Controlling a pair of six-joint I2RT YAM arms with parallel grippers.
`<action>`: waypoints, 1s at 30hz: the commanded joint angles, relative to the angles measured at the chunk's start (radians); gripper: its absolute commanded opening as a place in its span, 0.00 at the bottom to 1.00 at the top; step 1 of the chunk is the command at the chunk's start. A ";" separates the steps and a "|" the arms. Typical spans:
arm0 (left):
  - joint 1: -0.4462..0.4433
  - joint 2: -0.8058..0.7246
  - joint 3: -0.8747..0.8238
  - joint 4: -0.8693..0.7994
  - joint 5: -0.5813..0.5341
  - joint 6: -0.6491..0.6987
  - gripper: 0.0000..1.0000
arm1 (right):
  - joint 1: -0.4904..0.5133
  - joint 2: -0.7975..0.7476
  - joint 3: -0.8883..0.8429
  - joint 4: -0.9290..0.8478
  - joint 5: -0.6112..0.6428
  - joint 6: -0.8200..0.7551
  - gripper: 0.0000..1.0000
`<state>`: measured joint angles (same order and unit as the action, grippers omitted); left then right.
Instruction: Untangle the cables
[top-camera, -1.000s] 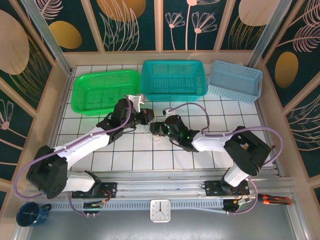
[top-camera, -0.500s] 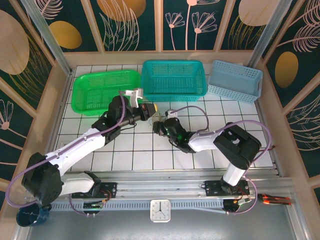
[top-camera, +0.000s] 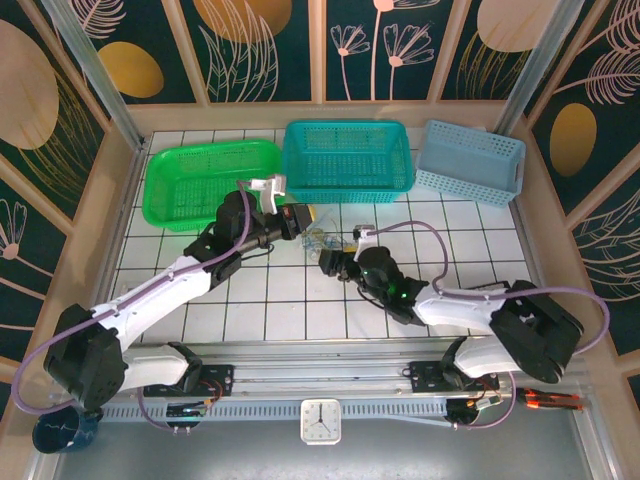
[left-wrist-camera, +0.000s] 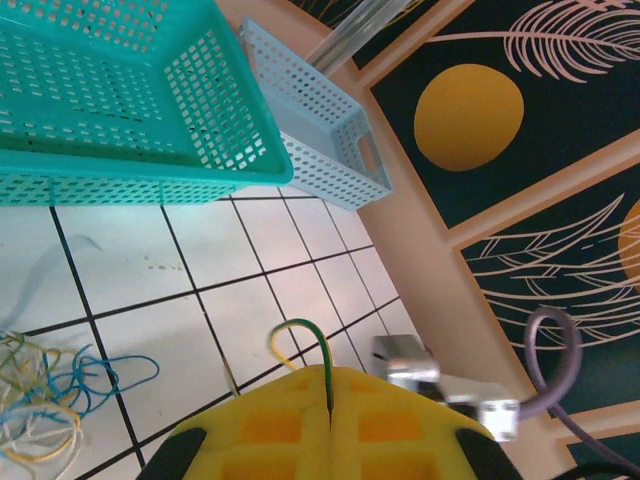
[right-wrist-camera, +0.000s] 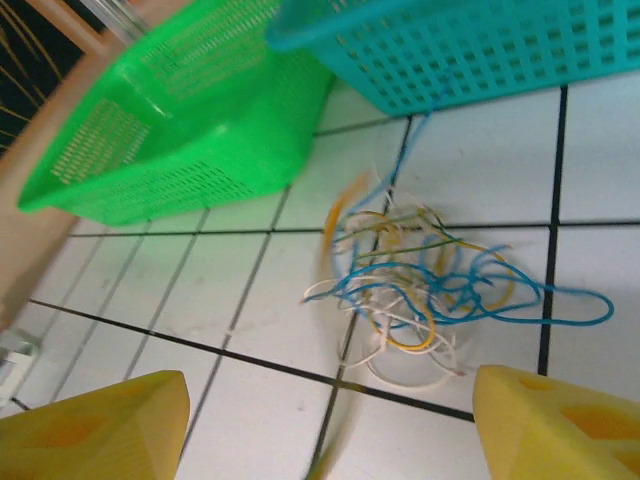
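Left gripper (left-wrist-camera: 330, 385) is clamping one green-yellow wire (left-wrist-camera: 322, 350); right gripper (right-wrist-camera: 330, 425) is gaping; white-yellow-blue cable tangle (right-wrist-camera: 430, 290) at twelve o'clock is awaiting separation.

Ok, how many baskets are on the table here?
3, along the far edge: green basket left, teal basket middle, light blue basket right. None look hidden.

Three baskets (top-camera: 212, 147) (top-camera: 345, 126) (top-camera: 470, 160), two claws (top-camera: 300, 216) (top-camera: 328, 263), one tangle of cables (top-camera: 325, 238)
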<state>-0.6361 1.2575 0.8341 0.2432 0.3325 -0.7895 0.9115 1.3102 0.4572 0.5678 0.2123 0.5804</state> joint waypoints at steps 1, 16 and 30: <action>-0.007 0.006 -0.010 0.048 0.007 -0.016 0.00 | 0.006 -0.032 0.018 -0.046 0.007 -0.055 0.75; 0.013 -0.030 0.170 -0.155 -0.212 0.193 0.00 | 0.003 -0.038 -0.051 -0.029 0.069 0.002 0.74; 0.302 0.118 0.409 -0.271 -0.310 0.432 0.00 | 0.004 -0.161 -0.153 -0.071 0.122 0.059 0.74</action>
<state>-0.3759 1.3369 1.2060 0.0261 0.0799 -0.4553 0.9115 1.1854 0.3237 0.5110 0.2810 0.6121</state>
